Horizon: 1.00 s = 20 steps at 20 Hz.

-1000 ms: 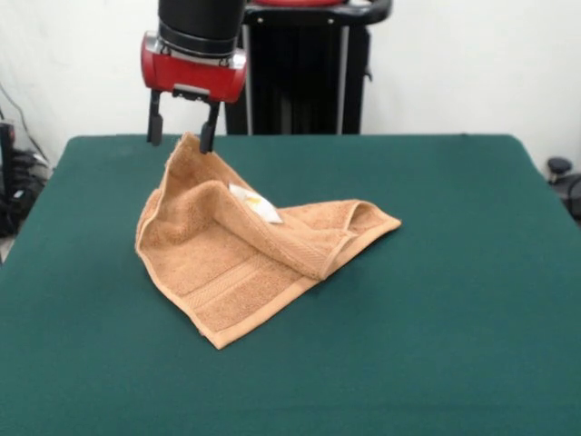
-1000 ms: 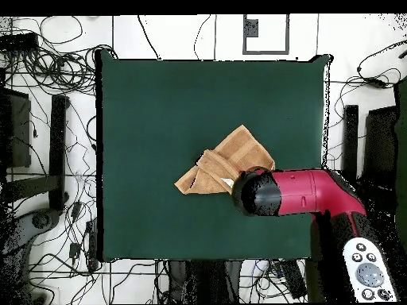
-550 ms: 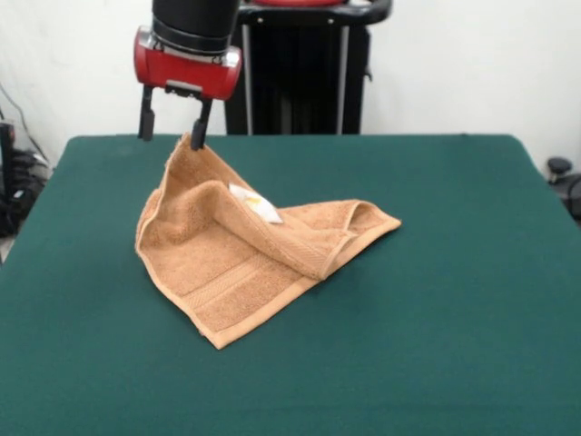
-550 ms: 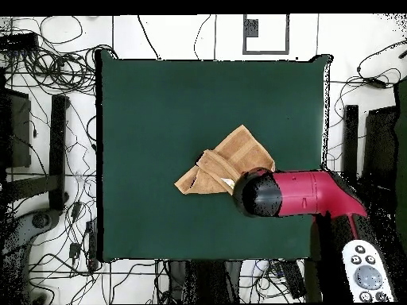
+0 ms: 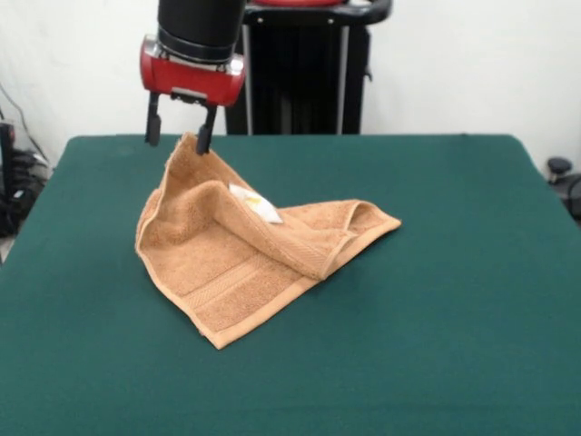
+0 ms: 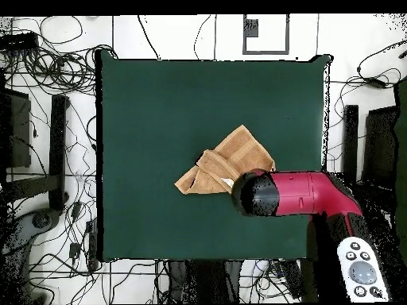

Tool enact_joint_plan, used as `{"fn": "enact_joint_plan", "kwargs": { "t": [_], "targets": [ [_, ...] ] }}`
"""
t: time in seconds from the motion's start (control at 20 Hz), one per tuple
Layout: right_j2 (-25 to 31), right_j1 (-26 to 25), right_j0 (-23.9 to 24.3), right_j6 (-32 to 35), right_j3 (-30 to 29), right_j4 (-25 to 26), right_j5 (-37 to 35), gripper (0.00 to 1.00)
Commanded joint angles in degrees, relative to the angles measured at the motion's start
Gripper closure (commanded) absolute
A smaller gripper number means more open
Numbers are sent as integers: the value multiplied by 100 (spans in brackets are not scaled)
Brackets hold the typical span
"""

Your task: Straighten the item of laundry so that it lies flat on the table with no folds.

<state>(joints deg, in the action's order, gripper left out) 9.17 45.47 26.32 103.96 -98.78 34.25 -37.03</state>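
Observation:
The item of laundry [image 5: 238, 259] is an orange-tan towel, crumpled on the green table [image 5: 436, 272] left of centre. One corner stands up in a peak at the far left, a fold runs across the middle, and a white tag [image 5: 256, 205] shows on top. My gripper [image 5: 178, 144] hangs open over that peak, and its right finger [image 5: 205, 136] is close beside the raised corner. In the overhead view the towel [image 6: 226, 163] lies partly under the red arm head [image 6: 258, 193], which hides the gripper.
The arm's black pedestal [image 5: 300, 68] stands beyond the table's far edge. Cables and stands [image 6: 48, 159] surround the table [image 6: 159, 103] in the overhead view.
The gripper rose slightly and shifted left, then came back down to about where it was a second ago. The towel keeps the same shape throughout.

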Motion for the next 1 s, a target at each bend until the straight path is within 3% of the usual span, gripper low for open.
{"fn": "enact_joint_plan", "kwargs": {
  "t": [0.05, 0.3, 1.0],
  "targets": [
    [-94, -733, -363, 1437, -128, -409, 673, 0],
    [-241, -980, -465, 1515, -164, -547, 1024, 0],
    [-546, -829, -592, 1104, -309, -909, 965, 0]
  ]
}}
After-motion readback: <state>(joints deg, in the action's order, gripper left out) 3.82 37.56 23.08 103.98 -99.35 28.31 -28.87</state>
